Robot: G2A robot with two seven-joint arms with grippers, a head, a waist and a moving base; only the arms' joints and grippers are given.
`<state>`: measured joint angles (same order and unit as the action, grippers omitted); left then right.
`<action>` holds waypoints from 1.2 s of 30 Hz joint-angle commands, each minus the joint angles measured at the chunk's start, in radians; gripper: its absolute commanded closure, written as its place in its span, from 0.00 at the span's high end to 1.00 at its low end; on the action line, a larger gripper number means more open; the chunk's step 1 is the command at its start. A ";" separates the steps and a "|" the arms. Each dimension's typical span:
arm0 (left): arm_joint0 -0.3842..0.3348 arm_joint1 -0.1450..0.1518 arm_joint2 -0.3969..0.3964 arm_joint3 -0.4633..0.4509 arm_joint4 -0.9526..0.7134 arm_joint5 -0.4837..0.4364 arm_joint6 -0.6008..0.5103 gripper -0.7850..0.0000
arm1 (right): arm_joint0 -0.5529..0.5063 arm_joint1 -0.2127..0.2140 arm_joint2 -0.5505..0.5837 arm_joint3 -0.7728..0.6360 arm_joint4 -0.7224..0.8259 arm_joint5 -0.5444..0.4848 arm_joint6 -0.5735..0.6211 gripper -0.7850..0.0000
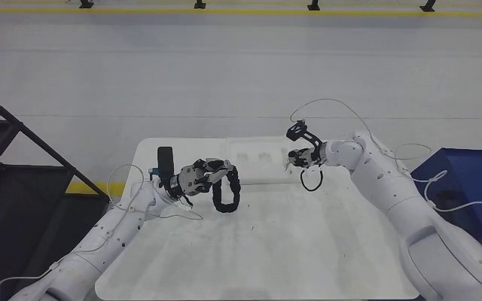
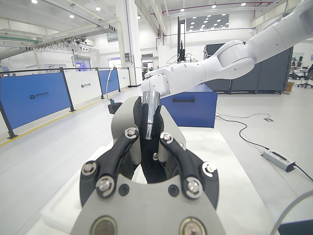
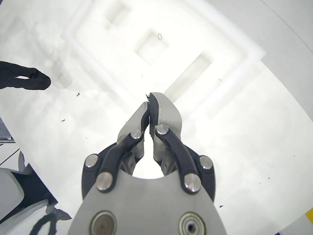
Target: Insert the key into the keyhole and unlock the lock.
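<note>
table white, foam tray at back | left claw clamped on lock | right claw pinched on key

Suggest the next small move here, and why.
Probably carry the right gripper, shut on the small key, across toward the left gripper: that one holds the black cable lock with its chrome cylinder, and the two hang well apart above the white table.
</note>
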<state>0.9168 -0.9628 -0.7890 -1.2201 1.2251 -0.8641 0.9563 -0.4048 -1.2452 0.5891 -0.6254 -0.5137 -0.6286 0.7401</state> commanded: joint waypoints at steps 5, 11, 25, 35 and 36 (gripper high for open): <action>0.000 0.000 0.000 0.000 0.000 0.000 0.000 0.00 | 0.007 -0.014 0.001 0.031 -0.006 0.018 -0.019 0.00; 0.000 0.000 0.000 0.000 0.000 0.000 0.000 0.00 | 0.003 -0.017 0.011 0.025 -0.013 0.051 -0.015 0.00; 0.000 0.000 0.000 0.000 0.000 0.000 0.000 0.00 | -0.021 -0.004 0.042 -0.019 -0.013 0.063 -0.028 0.00; 0.000 0.000 0.000 0.000 0.000 0.000 0.000 0.00 | -0.021 -0.004 0.042 -0.019 -0.013 0.063 -0.028 0.00; 0.000 0.000 0.000 0.000 0.000 0.000 0.000 0.00 | -0.021 -0.004 0.042 -0.019 -0.013 0.063 -0.028 0.00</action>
<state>0.9168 -0.9628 -0.7890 -1.2201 1.2251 -0.8641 0.9563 -0.4253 -1.2495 0.6311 -0.6447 -0.5268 -0.5656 0.7122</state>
